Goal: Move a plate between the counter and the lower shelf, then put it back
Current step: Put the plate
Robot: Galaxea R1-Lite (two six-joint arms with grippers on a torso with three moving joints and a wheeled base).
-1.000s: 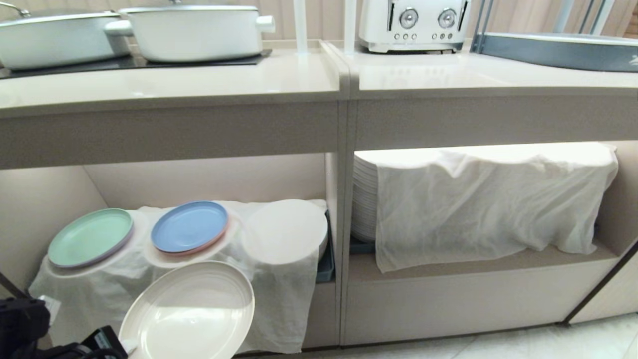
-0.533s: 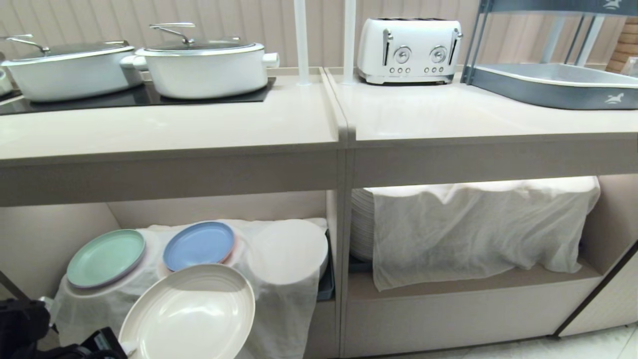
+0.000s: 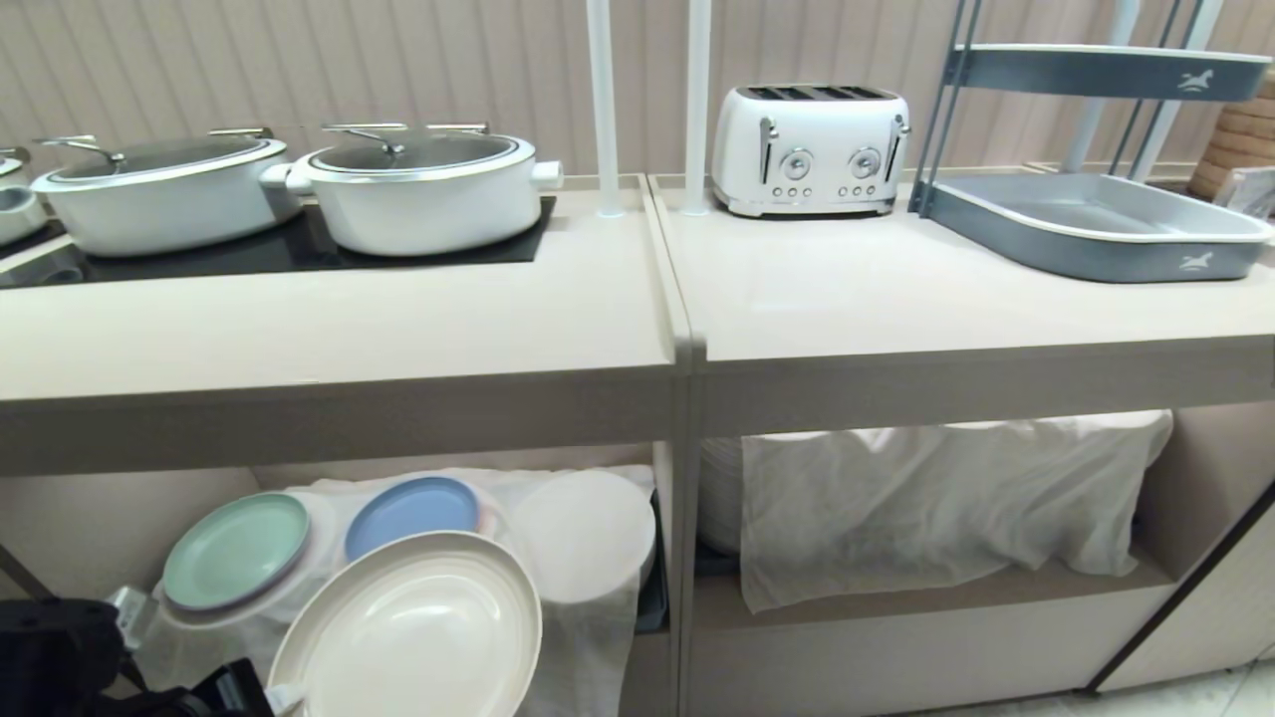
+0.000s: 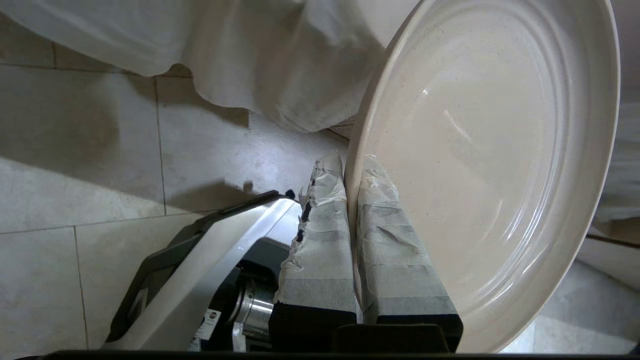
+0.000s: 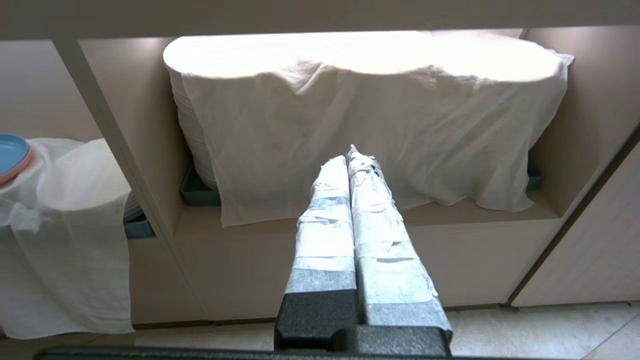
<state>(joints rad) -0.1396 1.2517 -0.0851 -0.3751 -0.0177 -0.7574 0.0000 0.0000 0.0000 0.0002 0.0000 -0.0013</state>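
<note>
The head camera has risen since a second ago: more of the surface (image 3: 398, 329) top shows, with the pots (image 3: 418, 194) and toaster (image 3: 809, 149) lower in view. The left gripper (image 4: 350, 170) keeps its fingers (image 4: 320, 235) clamped on the rim of the plate (image 3: 408, 632), held tilted in front of the lower shelf (image 3: 926, 588), overlapping the blue plate (image 3: 413, 503). The right gripper (image 5: 352, 157) hangs with fingers together, facing the white cloth (image 5: 360, 125).
</note>
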